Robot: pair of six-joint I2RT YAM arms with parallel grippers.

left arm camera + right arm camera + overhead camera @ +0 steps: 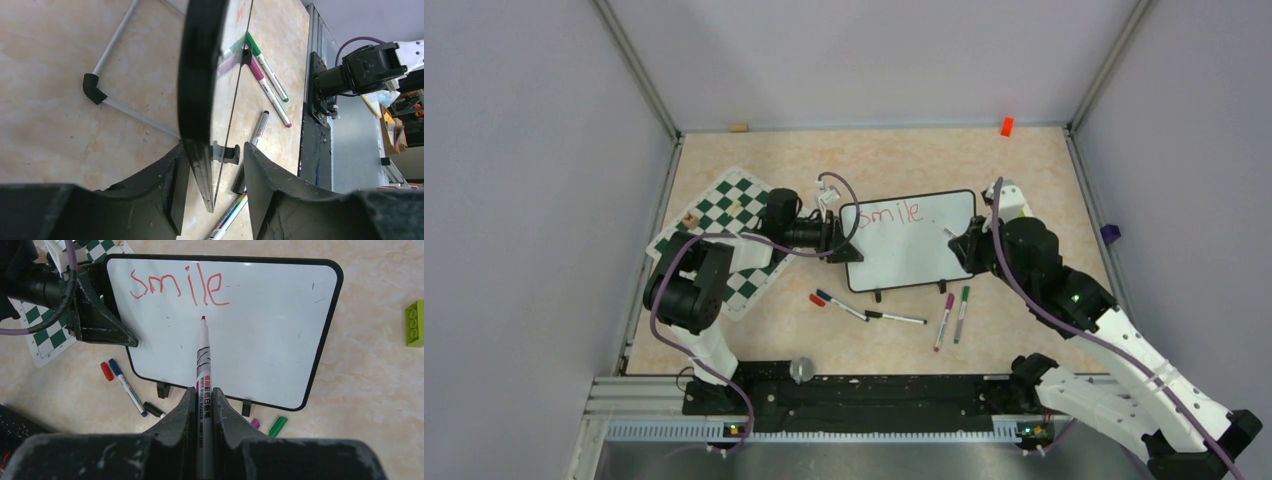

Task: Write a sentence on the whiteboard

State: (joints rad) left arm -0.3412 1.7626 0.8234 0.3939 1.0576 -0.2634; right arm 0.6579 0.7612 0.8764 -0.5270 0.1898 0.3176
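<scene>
The whiteboard (909,245) sits at the middle of the table (1024,180), just right of the chess mat (724,215), with its feet toward the arm bases. The left claw (212,175) is closing on its left edge, one finger on each side. Red lettering (175,285) along the top of the whiteboard reads "smile". The right claw (203,405) is clamped on a red marker (204,355). The marker's tip points at the white surface just below the "l"; contact cannot be determined. Near the feet lie a blue marker (842,305), a black marker (896,318), a purple marker (944,320) and a green marker (962,313). A green brick (414,322) lies right of the whiteboard.
</scene>
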